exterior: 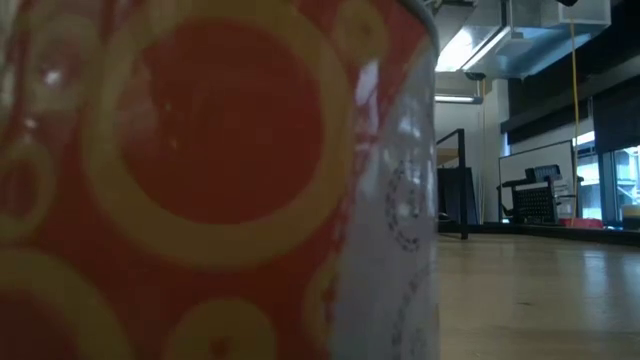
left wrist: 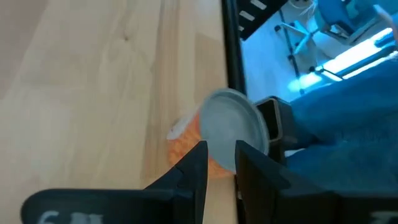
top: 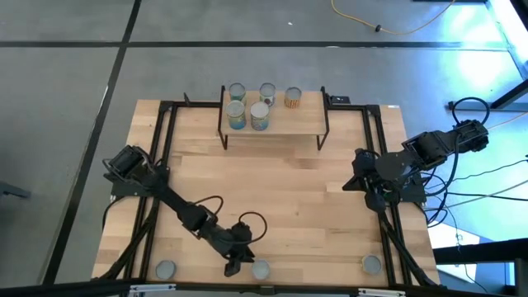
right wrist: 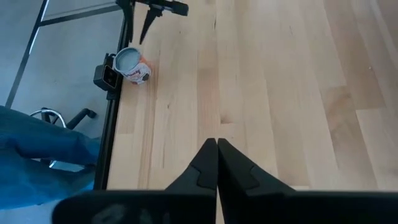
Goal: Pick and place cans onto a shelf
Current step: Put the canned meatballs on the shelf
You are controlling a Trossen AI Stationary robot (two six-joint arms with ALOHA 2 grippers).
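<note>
- Landmark: the shelf (top: pixel 273 122) at the table's far edge. Five cans already stand on it; three cans wait along the near edge, well apart from the shelf.
- Left gripper (top: pixel 233 266) is down at the near edge, opposite the shelf, between the near-left can (top: pixel 166 269) and the middle near can (top: pixel 261 269) — just beside the middle one, closer to it.
- In the left wrist view an orange can (left wrist: pixel 217 134) stands upright, silver top showing, straight ahead of the fingertips (left wrist: pixel 200 152) and just past them — not yet between them.
- Left fingers sit only narrowly parted and hold nothing; the gap looks narrower than the can, so I judge they need to widen before closing in.
- Can's long axis is vertical — a side-on grasp across the body fits.
- Right gripper (right wrist: pixel 216 144) waits at the table's right side, nearer the shelf's right end, fingers pressed together, empty; the near-right can (top: pixel 371 263) is its closest.
- Left arm is clearly nearer the target can.
- Low view is blocked by an orange can.
</note>
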